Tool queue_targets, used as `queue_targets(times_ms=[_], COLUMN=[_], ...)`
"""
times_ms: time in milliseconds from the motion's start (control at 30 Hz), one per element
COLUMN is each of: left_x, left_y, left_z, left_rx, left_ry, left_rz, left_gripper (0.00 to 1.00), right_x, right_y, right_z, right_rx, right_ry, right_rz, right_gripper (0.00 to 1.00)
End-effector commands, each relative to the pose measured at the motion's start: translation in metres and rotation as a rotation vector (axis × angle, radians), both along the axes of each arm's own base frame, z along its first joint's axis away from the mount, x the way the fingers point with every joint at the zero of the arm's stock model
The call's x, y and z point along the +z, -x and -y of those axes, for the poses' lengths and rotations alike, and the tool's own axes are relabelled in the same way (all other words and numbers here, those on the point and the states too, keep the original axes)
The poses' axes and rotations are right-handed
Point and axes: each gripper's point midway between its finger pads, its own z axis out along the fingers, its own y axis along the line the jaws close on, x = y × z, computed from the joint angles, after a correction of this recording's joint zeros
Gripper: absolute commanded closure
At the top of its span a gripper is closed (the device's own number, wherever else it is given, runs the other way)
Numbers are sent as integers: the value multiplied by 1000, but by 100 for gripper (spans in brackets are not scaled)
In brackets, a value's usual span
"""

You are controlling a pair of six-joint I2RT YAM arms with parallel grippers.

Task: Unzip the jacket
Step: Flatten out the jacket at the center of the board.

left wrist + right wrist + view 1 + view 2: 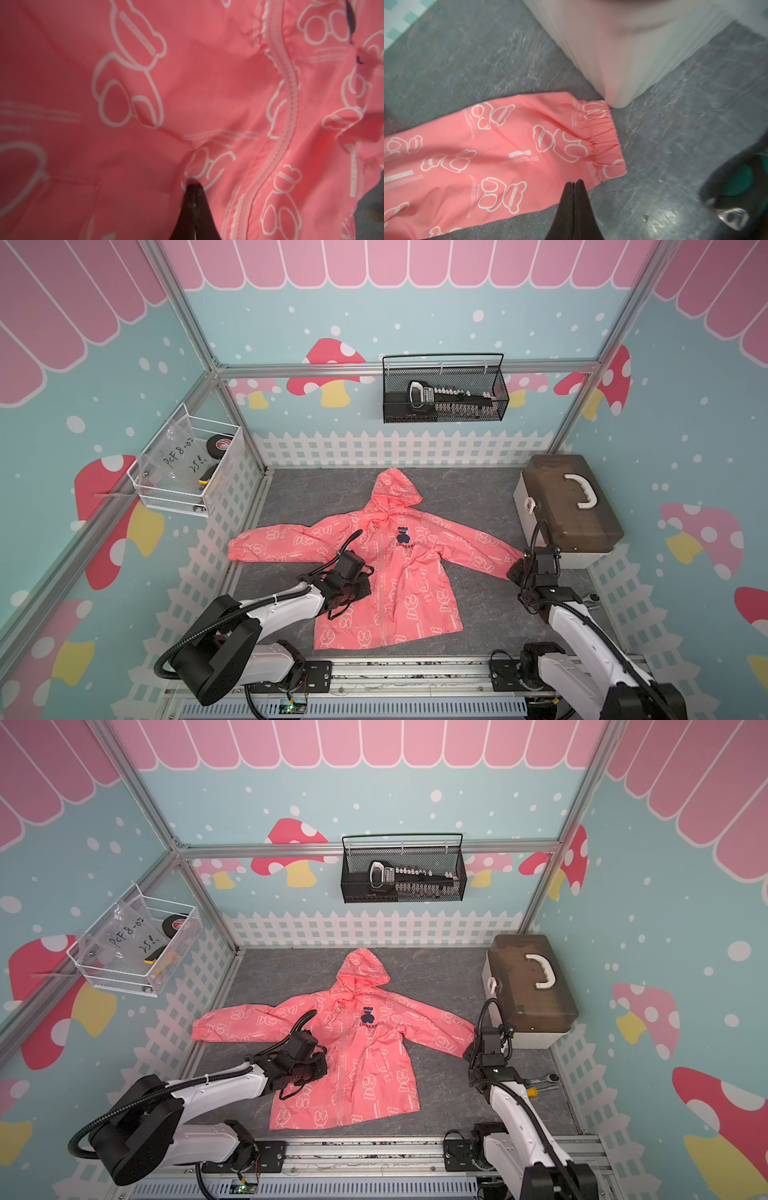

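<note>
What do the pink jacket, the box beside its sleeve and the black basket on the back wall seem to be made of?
Jacket: thin woven synthetic, probably nylon or polyester; faint sheen, sharp creases, gathered elastic cuff.
Box: likely plastic; smoky translucent lid, pale matte base, white moulded handle.
Basket: metal wire mesh, black matte coating.

Left arm point(278, 608): we hold it stretched forward and inward, wrist bent down.
Left gripper point(192, 186): our jaws closed, tips just over the jacket point(187, 93).
Right arm point(577, 626): we hold it forward on our right side, wrist tipped down.
Right gripper point(574, 182): our jaws pressed flush together.
</note>
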Motion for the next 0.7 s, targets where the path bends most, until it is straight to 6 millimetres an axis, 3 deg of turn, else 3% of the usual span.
queue_targets(times_ms=[0,67,100,133,167,200,300,400,500,667], left_x=[-6,0,6,13,24,40,87,119,129,114], left_y=[18,19,16,11,4,-5,-39,-81,-130,-196], left_z=[6,13,15,15,15,16,10,5,-1,3], left_rx=[3,-17,-21,-19,-25,-36,-39,-30,-23,-55], left_ry=[-3,0,2,-2,-16,-38,-149,-192,-206,-247], left_rz=[-8,14,34,59,97,146,281,319,281,192], left_gripper=[97,93,86,76,66,55,30,22,21,23], right_x=[5,17,22,27,31,31,35,38,39,31], right_y=[8,-12,-24,-33,-43,-50,-67,-77,-83,-91], right_z=[2,-17,-29,-40,-50,-60,-76,-90,-108,-130], right_rx=[41,169,238,299,355,406,496,557,619,671], right_ry=[46,20,-4,-31,-58,-87,-119,-125,-140,-152], right_rz=[-22,20,33,43,46,30,10,-4,-12,-22], right_gripper=[98,85,78,68,52,45,36,34,36,44])
